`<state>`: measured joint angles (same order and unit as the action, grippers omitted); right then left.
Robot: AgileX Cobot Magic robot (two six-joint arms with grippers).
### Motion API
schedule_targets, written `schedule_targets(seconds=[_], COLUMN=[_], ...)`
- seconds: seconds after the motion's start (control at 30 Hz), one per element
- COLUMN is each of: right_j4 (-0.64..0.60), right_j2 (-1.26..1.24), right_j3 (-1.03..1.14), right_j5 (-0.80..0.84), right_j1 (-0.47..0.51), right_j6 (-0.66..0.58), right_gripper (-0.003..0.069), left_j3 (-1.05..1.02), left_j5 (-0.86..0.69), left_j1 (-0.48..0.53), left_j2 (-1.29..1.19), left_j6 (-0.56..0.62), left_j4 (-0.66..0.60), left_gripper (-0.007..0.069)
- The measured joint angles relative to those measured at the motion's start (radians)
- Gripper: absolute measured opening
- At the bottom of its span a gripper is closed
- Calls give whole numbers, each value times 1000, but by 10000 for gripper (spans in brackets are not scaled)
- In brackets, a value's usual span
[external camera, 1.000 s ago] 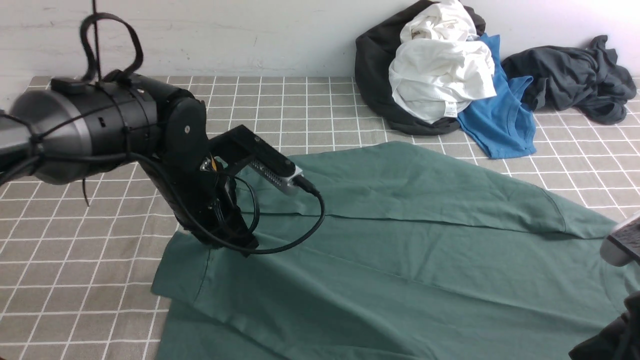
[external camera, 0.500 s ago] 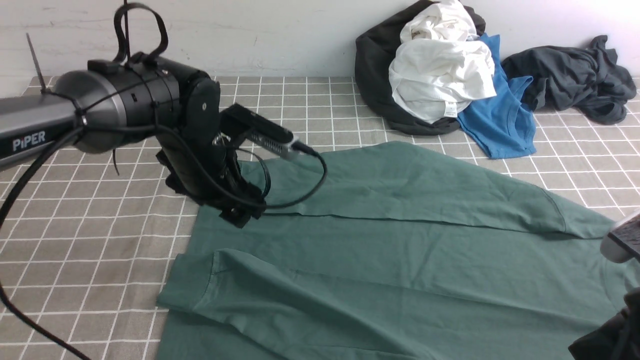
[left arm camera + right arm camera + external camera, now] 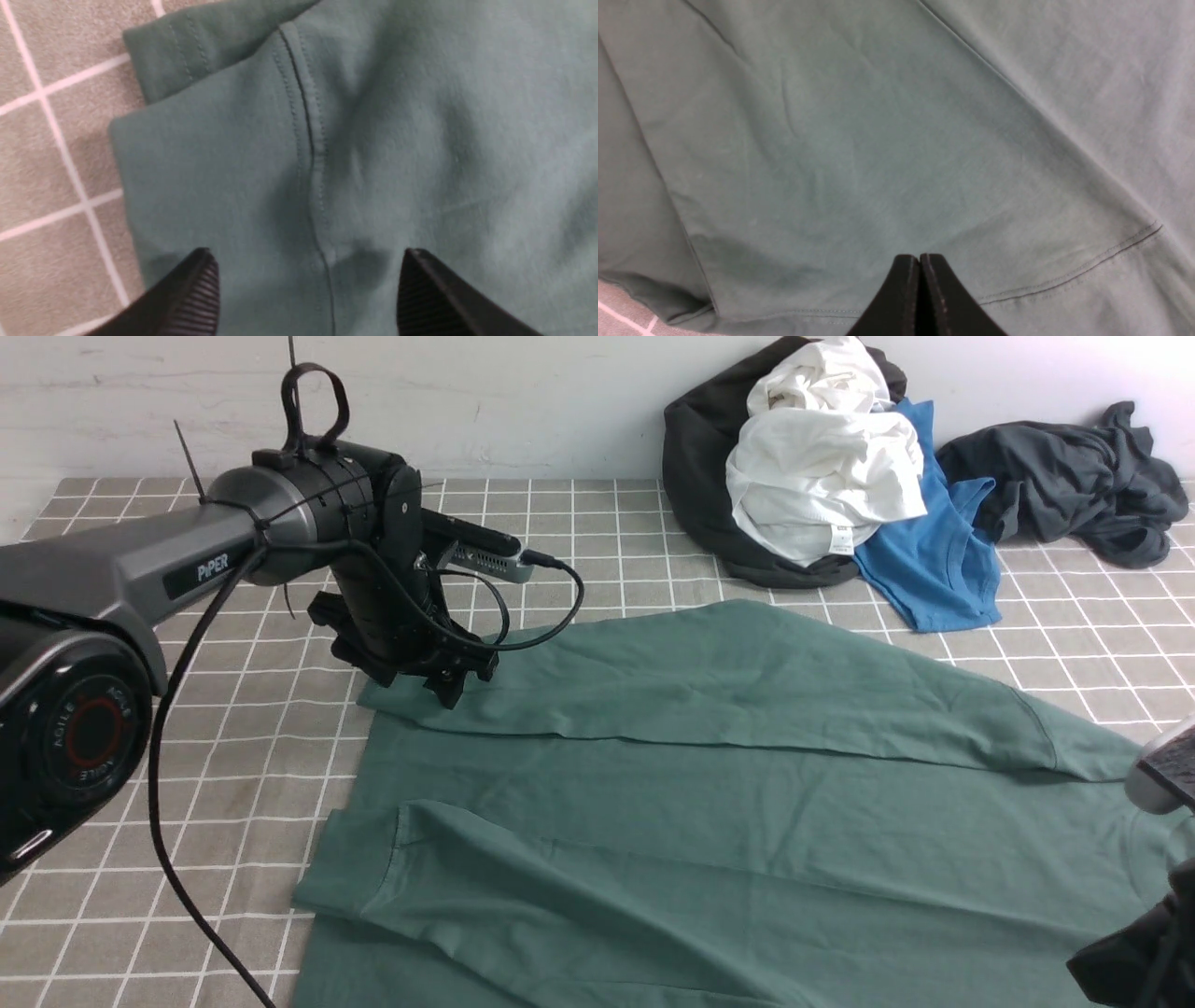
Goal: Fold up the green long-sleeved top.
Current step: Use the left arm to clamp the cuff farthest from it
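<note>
Green long-sleeved top (image 3: pixel 709 821) spread across gridded cloth (image 3: pixel 224 803), left gripper (image 3: pixel 308 284) parted and empty, right gripper (image 3: pixel 920 294) clenched, holding nothing.

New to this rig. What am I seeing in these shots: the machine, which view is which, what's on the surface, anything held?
It's a robot with two arms. The wide picture looks forward from between them: the left arm fills the left side, and only a bit of the right arm shows at the edge. The other two come from cameras on the wrists.

The left gripper is open over the green top, its fingers apart. The right gripper is shut, fingertips together, with no cloth visible between them.

The top lies partly folded on a gridded cover. Behind it are black cloth, white cloth, a blue garment and a dark grey one. Nothing appears to be held.
</note>
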<state>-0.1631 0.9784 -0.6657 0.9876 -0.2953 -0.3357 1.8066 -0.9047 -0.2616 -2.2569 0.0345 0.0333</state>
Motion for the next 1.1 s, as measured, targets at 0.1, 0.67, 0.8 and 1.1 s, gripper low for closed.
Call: schedule_targets(seconds=[0.1,0.67,0.8,1.1], right_j4=[2,2,2,2], right_j2=[0,0,0,0], right_j3=[0,0,0,0], right_j5=[0,-6,-6,-7], right_j1=[0,0,0,0], right_j6=[0,0,0,0], right_gripper=[-14,-14,-14,-14], left_j3=[4,9,9,9], left_j5=[-13,-66,-64,-59], left_j1=[0,0,0,0], left_j2=[-7,-19,-19,-19], left_j6=[-1,0,0,-4], left_j4=[-4,-25,-25,-17], left_gripper=[359,290,418,259])
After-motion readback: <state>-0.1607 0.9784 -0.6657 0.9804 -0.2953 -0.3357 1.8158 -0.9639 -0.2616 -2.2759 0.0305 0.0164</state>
